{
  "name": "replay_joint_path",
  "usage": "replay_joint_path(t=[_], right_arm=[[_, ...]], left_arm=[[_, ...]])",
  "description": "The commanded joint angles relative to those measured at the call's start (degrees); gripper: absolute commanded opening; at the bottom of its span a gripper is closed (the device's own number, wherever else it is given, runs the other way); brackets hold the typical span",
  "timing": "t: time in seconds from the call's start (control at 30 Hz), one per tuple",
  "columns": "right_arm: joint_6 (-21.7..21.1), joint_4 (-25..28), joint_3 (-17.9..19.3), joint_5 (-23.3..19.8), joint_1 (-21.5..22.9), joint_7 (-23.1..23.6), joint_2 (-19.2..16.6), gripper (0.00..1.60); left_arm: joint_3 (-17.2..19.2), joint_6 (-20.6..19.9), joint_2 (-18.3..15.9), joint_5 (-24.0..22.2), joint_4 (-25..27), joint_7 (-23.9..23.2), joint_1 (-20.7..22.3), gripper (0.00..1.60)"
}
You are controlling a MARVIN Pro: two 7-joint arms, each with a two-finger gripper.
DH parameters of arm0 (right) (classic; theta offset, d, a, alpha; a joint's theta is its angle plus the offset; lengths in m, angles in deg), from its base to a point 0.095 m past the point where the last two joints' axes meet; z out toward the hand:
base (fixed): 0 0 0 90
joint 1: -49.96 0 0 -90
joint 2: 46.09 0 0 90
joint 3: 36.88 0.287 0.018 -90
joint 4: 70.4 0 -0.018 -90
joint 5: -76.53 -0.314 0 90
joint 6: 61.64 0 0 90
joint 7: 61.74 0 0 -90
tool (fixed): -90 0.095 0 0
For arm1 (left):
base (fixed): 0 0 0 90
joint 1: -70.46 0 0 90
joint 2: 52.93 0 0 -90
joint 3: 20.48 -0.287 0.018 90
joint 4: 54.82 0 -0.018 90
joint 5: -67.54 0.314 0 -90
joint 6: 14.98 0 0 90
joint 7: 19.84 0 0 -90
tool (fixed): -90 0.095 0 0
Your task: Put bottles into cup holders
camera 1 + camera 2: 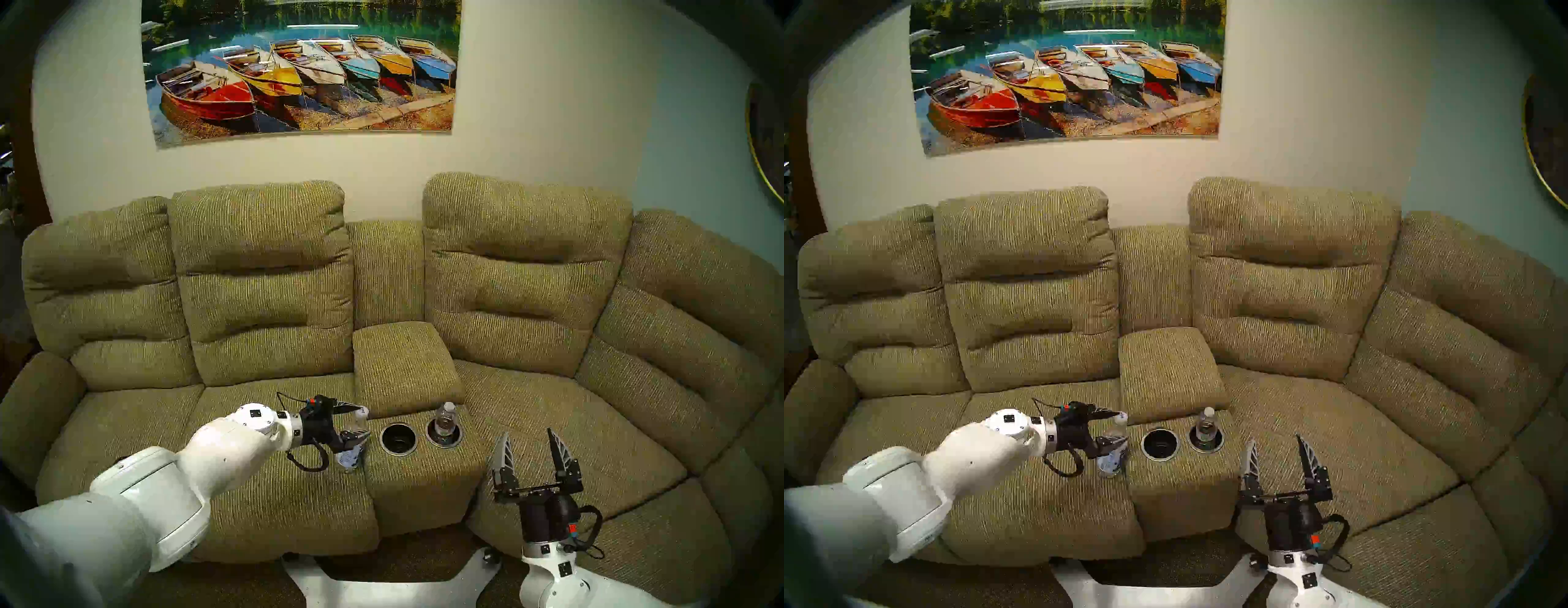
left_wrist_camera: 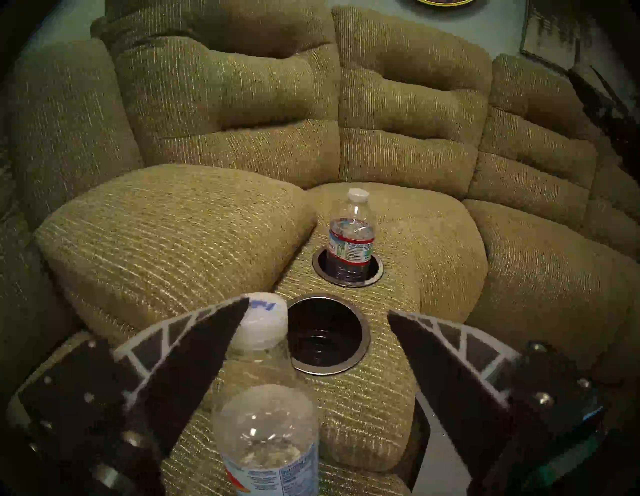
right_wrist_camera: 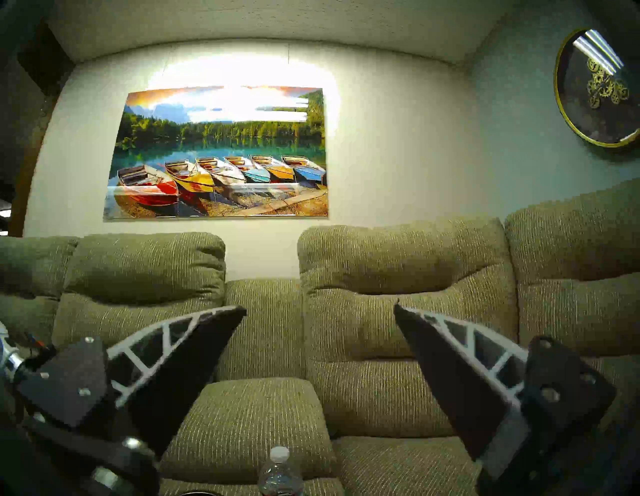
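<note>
Right pincer point(image 1: 530, 441): nearest the robot, raised in front of the right-hand seat, fingers spread wide and pointing up and away, nothing between them.
Left pincer point(image 2: 317, 308): reaches in from the left over the left seat cushion, level with the console; its fingers stand apart around the second bottle. One fingertip point(image 2: 221, 332) lies against the cap side in the wrist view, the other finger is well clear of the bottle, so the grasp is open rather than clamped.
Second bottle point(image 2: 266, 433): clear, white cap, white label with blue print; it stands on the seat just beside the console's left edge, between the left pincer's fingers, outside either holder.
Console point(image 1: 424, 475): upholstered centre block of the sofa, carrying both cup holders on its top.
Near cup holder point(image 2: 325, 334): silvery rim, black lining, nothing in it; it sits just past the second bottle's cap in the wrist view.
Far cup holder point(image 2: 348, 266): holds the first bottle.
First bottle point(image 2: 351, 235): upright in the far cup holder, white cap, pale label with a red band.
Armrest pad point(image 1: 405, 361): padded cushion directly behind the two holders.
Sofa point(image 1: 263, 276): olive ribbed fabric, high back cushions on both sides.
Painting point(image 1: 301, 68): coloured rowing boats, on the wall above the sofa.
Round clock point(image 3: 599, 90): gold-rimmed, on the right wall.
</note>
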Motion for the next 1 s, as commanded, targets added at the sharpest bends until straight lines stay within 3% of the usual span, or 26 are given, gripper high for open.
replay_joint_path(t=[0.0,0.33,0.97], right_arm=[[-0.9,3.3,-0.1,-1.9,-1.7,0.3,-3.0,1.60],[-2.1,4.1,-0.1,-4.4,-2.0,0.6,-4.5,1.60],[-3.7,4.0,-1.8,-9.3,1.2,4.9,-4.8,1.60]], left_arm=[[-0.9,-0.8,4.1,1.0,-6.2,1.7,2.9,1.60],[-1.7,0.2,5.7,1.7,-10.1,3.0,5.5,1.60],[2.8,8.0,3.3,-2.3,-10.0,-10.0,5.9,1.60]])
